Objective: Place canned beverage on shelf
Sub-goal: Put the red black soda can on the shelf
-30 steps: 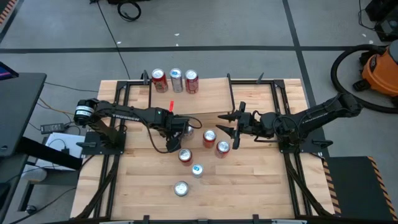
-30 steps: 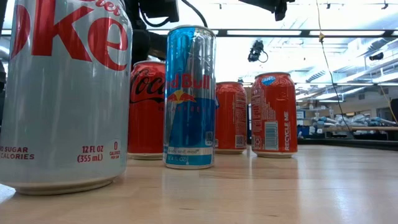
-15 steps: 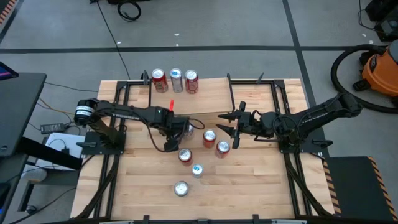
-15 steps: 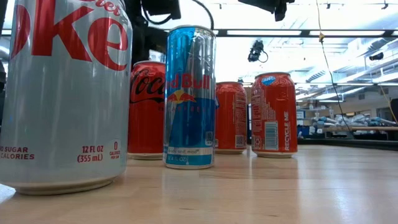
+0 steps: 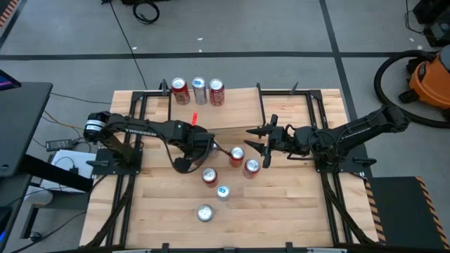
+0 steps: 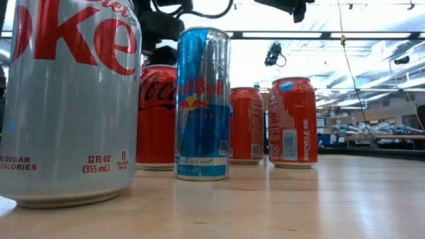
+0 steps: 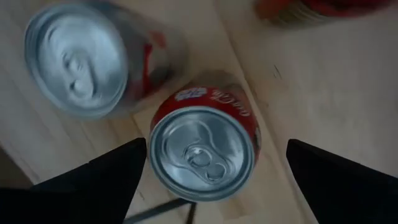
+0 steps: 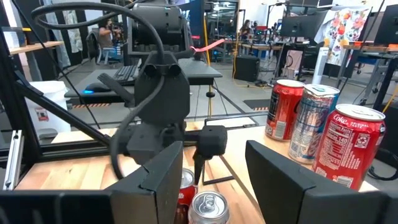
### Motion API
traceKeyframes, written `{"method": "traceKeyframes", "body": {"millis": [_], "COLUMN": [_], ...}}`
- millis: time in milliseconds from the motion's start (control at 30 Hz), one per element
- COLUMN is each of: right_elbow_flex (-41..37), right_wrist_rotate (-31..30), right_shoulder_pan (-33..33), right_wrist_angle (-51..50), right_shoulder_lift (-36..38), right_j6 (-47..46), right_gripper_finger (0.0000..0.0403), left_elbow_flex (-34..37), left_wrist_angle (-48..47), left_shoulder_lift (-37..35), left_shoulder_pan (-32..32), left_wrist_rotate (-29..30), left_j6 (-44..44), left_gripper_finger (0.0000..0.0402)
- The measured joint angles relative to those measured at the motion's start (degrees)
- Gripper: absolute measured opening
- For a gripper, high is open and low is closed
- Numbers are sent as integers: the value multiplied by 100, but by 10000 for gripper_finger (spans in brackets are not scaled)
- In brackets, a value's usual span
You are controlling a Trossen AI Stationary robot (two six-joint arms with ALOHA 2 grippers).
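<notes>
A red Coca-Cola can (image 7: 202, 152) stands upright on the table; it also shows in the high view (image 5: 209, 176) and the low view (image 6: 157, 116). My left gripper (image 7: 216, 142) is open and points down above it, one finger on either side of the can's top, touching nothing; it shows in the high view (image 5: 199, 147). My right gripper (image 8: 227, 177) is open and empty, held level over the table's middle right (image 5: 261, 144). The shelf (image 5: 235, 112) stands at the far middle, with three cans (image 5: 199, 90) upright on its far edge.
A silver can (image 7: 81, 56) stands close beside the Coca-Cola can. Two red cans (image 5: 237, 156) (image 5: 252, 167) stand under my right gripper. A Red Bull can (image 5: 223, 191) and a Diet Coke can (image 5: 204, 213) stand nearer the front edge. Black frame rails (image 5: 133, 140) run along both sides.
My left gripper has turned over the Coca-Cola can, as the low view shows. The cans have stayed where they were.
</notes>
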State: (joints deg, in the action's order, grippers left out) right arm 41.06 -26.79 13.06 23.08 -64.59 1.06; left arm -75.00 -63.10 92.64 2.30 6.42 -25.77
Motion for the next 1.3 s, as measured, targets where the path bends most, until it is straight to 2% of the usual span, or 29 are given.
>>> {"method": "traceKeyframes", "body": {"millis": [233, 400, 533, 800, 900, 1033, 1167, 1300], "right_elbow_flex": [0, 0, 0, 0, 0, 0, 0, 0], "right_wrist_rotate": [90, 90, 90, 90, 90, 90, 90, 90], "right_shoulder_pan": [0, 0, 0, 0, 0, 0, 0, 0], "right_wrist_angle": [1, 1, 0, 1, 1, 1, 1, 23], "right_shoulder_lift": [1, 1, 1, 1, 1, 1, 1, 1], "right_j6": [-2, 0, 2, -2, 0, -3, -46, -46], "right_gripper_finger": [185, 185, 185, 185, 185, 185, 185, 185], "left_elbow_flex": [144, 271, 275, 275, 275, 274, 275, 280], "left_wrist_angle": [55, 44, 59, 17, -1, 62, 115, 169], "left_shoulder_lift": [-2, -2, -2, -6, -11, -11, -9, -7], "left_shoulder_pan": [119, 121, 121, 121, 121, 121, 115, 109], "left_wrist_rotate": [26, -7, -7, 0, 0, 68, 468, 493], "left_j6": [-1117, -1095, -569, 454, 1120, 2627, 4290, 4320], "left_gripper_finger": [400, 400, 387, 326, 311, 308, 314, 316]}}
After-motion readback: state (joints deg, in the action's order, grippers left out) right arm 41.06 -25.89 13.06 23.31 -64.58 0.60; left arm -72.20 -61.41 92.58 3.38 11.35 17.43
